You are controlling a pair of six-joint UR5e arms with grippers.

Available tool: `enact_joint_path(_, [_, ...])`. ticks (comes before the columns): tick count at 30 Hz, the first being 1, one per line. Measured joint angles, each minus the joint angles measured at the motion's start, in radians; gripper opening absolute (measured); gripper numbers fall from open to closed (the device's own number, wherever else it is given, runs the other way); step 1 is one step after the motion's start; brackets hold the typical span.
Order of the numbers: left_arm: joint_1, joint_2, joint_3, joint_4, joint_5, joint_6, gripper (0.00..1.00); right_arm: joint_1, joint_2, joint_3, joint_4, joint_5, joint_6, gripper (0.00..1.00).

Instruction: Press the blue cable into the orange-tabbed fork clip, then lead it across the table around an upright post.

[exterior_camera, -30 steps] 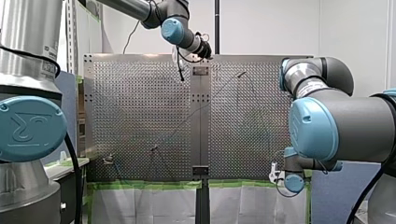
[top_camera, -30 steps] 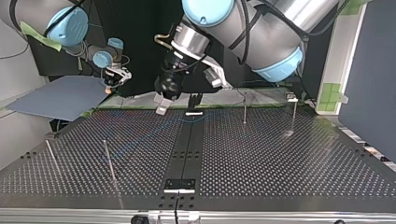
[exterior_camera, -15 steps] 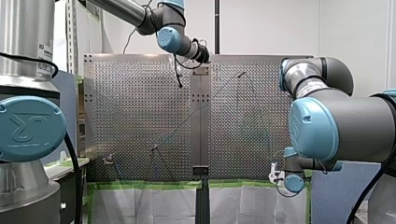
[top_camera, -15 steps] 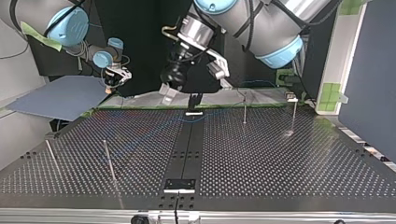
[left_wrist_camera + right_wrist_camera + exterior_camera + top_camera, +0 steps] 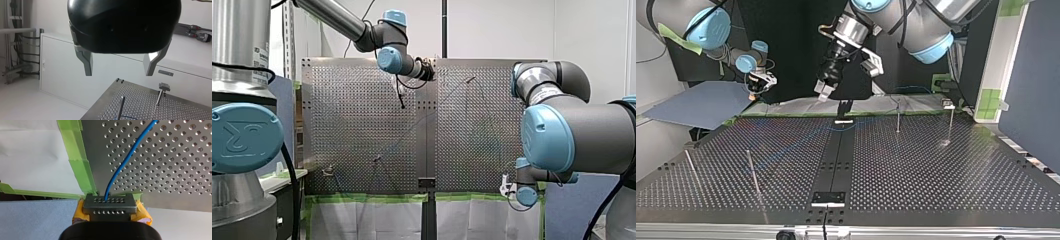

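The blue cable (image 5: pixel 124 160) runs over the perforated table from a grey perforated block (image 5: pixel 109 206). My right gripper (image 5: pixel 110 208) has its yellow pads shut on that block, at the table's corner (image 5: pixel 508 186), which is at the top view's left (image 5: pixel 759 83). The cable shows as a faint blue line (image 5: pixel 786 146) across the plate. My left gripper (image 5: pixel 118 67) hangs open and empty above the table's edge (image 5: pixel 824 92), its metal fingers (image 5: pixel 86 63) wide apart. Ahead of it stand an upright post (image 5: pixel 120 107) and a post with a clip head (image 5: pixel 163 87). I cannot make out an orange tab.
Thin upright posts stand on the plate (image 5: pixel 898 119), (image 5: pixel 950 124), (image 5: pixel 752 172), (image 5: pixel 691 169). A dark centre strip (image 5: pixel 835 160) divides the table. A grey-blue board (image 5: pixel 701 102) lies beside the right gripper. Green tape (image 5: pixel 80 162) edges the table.
My left gripper has come down above the table's edge and swung towards the top view's right. In the front view its wrist has dropped lower. My right arm has not moved.
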Motion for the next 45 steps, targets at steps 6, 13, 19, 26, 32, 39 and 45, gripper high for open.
enact_joint_path(6, [0.006,0.0,-0.052,0.053,0.024,-0.048,1.0,0.002,0.0,-0.007,0.012,-0.001,-0.009,0.0])
enact_joint_path(13, [0.014,-0.001,-0.108,0.108,0.013,-0.039,1.0,0.005,0.0,-0.008,0.019,-0.002,-0.014,0.0])
enact_joint_path(19, [0.031,-0.003,-0.167,0.167,-0.011,-0.019,1.0,0.008,0.0,-0.009,0.019,-0.002,-0.014,0.0])
enact_joint_path(26, [0.057,-0.029,-0.242,0.243,-0.021,-0.01,1.0,0.008,0.0,-0.009,0.019,-0.002,-0.013,0.0])
enact_joint_path(32, [0.081,-0.086,-0.303,0.303,-0.028,0.01,1.0,0.009,0.0,-0.009,0.019,-0.002,-0.011,0.0])
enact_joint_path(39, [0.103,-0.146,-0.375,0.374,-0.028,0.016,1.0,0.008,0.001,-0.009,0.019,-0.002,-0.01,0.0])
enact_joint_path(45, [0.114,-0.154,-0.432,0.432,-0.03,0.041,1.0,0.008,0.0,-0.009,0.019,-0.002,-0.009,0.0])
